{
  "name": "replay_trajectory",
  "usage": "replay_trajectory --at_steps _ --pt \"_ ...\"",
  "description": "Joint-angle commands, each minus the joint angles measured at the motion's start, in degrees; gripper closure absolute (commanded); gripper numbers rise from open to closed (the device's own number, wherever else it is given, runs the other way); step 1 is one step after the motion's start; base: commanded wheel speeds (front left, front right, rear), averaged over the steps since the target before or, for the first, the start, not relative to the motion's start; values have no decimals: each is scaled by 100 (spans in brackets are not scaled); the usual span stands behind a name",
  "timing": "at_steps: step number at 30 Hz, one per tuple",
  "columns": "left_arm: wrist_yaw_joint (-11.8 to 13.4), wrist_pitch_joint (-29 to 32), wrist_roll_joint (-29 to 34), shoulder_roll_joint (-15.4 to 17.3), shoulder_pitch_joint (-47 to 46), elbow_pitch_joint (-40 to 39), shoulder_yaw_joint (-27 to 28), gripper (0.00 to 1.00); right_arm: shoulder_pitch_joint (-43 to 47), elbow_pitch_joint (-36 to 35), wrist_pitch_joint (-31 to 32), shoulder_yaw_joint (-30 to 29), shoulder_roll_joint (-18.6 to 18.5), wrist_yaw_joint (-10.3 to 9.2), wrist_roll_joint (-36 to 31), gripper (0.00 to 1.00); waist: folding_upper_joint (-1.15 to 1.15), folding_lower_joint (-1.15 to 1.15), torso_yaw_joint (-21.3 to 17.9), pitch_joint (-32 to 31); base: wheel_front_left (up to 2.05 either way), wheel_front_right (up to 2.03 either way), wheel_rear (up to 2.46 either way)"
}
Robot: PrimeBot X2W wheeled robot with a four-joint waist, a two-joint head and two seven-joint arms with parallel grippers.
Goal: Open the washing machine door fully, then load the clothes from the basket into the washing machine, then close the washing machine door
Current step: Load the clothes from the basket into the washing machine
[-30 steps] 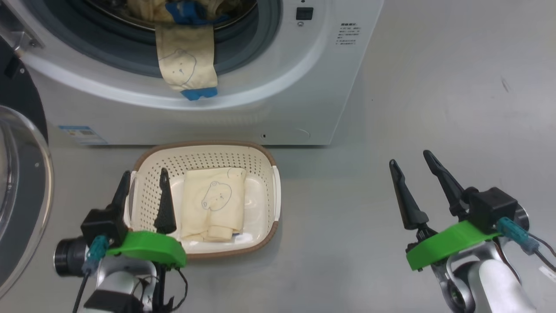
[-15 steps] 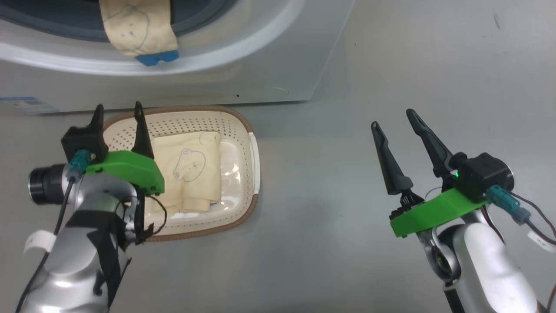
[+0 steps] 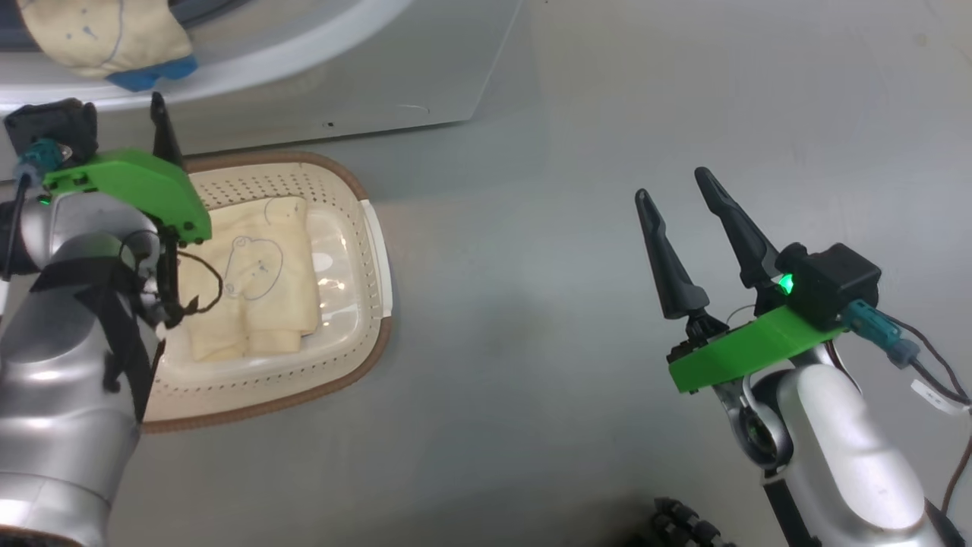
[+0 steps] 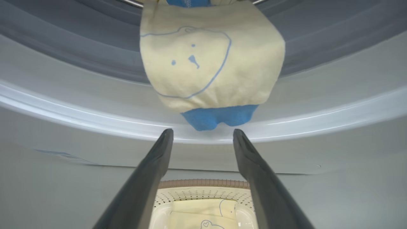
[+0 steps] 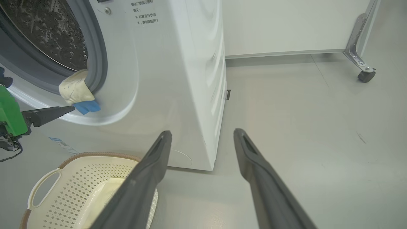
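Step in hand: loading, as we judge it, and only partly done.
Hanging garment (image 4: 210, 63): half out of the washing machine (image 5: 178, 63), draped over the grey gasket (image 5: 95, 63), with its blue hem (image 4: 219, 116) at the bottom.
Folded garment (image 3: 254, 281): lying in the basket (image 3: 250, 186), which stands on the floor (image 3: 569, 342) near the machine front.
Left gripper (image 4: 203, 133): fingers apart and empty, tips just under the blue hem.
Right gripper (image 3: 673, 184): fingers apart and empty, over bare floor, well to the right of the basket.
Next move: we think the left fingers should take the hanging garment and push it deep into the drum (image 5: 47, 31); otherwise it could be caught at closing.
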Motion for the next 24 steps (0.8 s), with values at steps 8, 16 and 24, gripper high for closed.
replay_trajectory --at_steps 8,16,24 --pt "-302 8 -77 267 -766 871 132 0 -173 -31 -106 203 -38 -16 156 0 0 -1 -245 145 0 0 0" --pt "-429 33 4 279 -1127 1418 -9 0 -207 -60 -110 268 -38 -16 228 0 0 -1 -346 174 0 0 0" --pt "-497 -85 -64 302 -1360 1863 4 21 -204 -65 -111 333 -38 -16 301 0 0 -1 -491 183 0 0 0"
